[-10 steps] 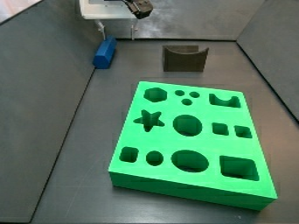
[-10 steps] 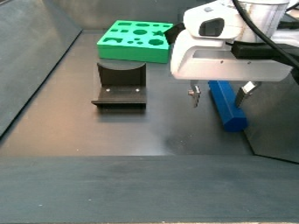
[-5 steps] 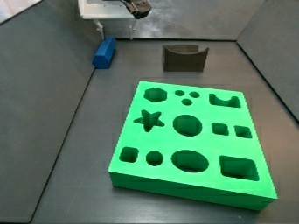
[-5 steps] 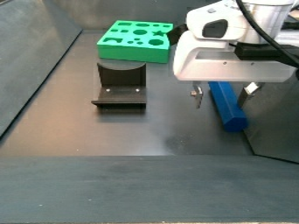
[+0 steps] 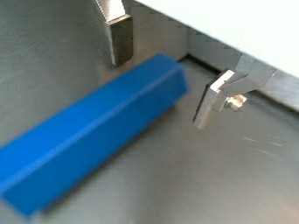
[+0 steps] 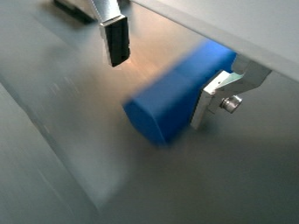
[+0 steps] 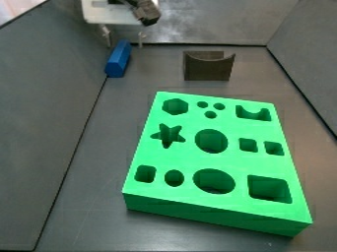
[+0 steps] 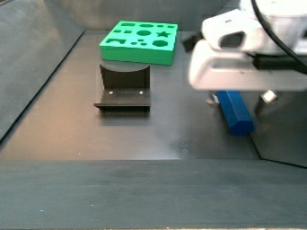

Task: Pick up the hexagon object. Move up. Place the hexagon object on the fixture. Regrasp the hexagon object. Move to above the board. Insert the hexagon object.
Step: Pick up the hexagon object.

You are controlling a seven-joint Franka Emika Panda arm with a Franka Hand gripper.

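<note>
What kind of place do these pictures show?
Probably a robot test cell for insertion trials: a dark floor with metal walls, a green board of shaped holes, a dark fixture, and the open gripper around a blue hexagon object.

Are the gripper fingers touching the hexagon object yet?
Cannot tell. In both wrist views the gripper straddles the hexagon object with jaws open; one finger sits right against its edge, no gap or contact plainly visible.

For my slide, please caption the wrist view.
Open tool straddles the blue bar lying on the floor.
</note>
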